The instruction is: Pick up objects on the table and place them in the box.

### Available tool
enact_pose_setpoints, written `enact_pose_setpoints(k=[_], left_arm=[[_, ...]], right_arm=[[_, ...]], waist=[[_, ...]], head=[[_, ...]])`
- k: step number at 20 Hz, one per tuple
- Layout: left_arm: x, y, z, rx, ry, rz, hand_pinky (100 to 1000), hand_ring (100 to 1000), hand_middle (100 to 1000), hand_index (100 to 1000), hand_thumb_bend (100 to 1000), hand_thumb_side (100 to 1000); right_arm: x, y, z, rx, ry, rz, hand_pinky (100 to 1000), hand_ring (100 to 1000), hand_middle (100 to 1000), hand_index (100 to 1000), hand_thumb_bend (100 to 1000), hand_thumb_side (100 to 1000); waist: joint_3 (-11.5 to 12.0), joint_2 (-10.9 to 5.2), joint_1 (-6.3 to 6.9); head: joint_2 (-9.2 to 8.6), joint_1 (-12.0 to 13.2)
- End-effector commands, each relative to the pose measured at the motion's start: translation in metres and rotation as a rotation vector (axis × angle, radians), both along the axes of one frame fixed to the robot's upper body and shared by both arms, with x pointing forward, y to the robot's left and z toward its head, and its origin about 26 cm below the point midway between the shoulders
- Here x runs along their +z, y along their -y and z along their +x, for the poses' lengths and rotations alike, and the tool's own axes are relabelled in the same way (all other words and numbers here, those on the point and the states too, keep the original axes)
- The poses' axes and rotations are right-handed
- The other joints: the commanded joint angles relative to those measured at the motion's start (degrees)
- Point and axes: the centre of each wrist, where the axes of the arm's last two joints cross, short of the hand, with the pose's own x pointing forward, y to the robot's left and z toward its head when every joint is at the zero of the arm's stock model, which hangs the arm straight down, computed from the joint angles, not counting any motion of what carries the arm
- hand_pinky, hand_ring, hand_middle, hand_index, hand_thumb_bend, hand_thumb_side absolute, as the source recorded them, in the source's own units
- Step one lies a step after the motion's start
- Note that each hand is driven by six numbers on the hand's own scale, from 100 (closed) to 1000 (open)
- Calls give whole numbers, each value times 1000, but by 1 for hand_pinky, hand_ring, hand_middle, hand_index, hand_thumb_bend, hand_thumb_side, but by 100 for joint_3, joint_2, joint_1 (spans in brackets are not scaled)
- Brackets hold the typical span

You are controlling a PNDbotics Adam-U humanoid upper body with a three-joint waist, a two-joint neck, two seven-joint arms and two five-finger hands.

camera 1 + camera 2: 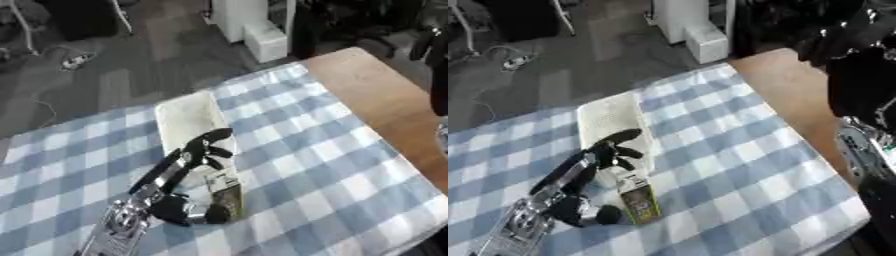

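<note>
Left hand over the box, carton at the box's near end

- Tabletop (385, 95): wood, mostly covered by a blue-and-white checked cloth (315, 165)
- Box (188, 117): long, shallow, white, lying on the cloth, running from the far side toward the robot. Far half looks bare inside
- Left hand (197, 150): comes in from the lower left, silver forearm, black fingers. It sits over the middle of the box; fingers spread and mostly straight, reaching toward the far end, a couple bent down a little. Not wrapped around anything that I can see, so it reads as open
- Carton (636, 197): small, greenish-dark with a lighter top, label unreadable. It lies at the near end of the box, just beyond the wrist. Can't tell whether it rests fully inside the box or on its near rim
- Hand vs carton: fingers are past the carton, further along the box; the thumb side is close to it, contact can't be made out
- Right arm: dark shape along the right edge in the right eye view; the hand itself shows at the upper right
- Beyond the tabletop: grey floor (131, 65), a white cabinet (254, 25) at the top
</note>
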Motion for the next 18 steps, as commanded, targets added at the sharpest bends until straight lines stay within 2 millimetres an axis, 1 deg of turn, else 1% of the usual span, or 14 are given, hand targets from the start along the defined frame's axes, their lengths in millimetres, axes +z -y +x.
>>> enact_pose_setpoints(k=[1, 8, 18], left_arm=[[5, -1, 3, -2, 25, 2, 702, 818, 963, 984, 859, 705], [5, -12, 16, 51, 83, 8, 717, 824, 961, 977, 873, 697], [-6, -11, 22, 73, 98, 30, 717, 821, 959, 975, 879, 701]], right_arm=[[9, 0, -1, 8, 43, -31, 466, 427, 453, 600, 100, 1000], [11, 1, -1, 6, 43, -22, 466, 428, 453, 600, 100, 1000], [13, 2, -1, 10, 49, -16, 465, 429, 454, 600, 100, 1000]], waist=[[-4, -33, -48], [-28, -38, -45], [-66, -35, -46]], head=[[-49, 50], [-55, 88], [-35, 152]])
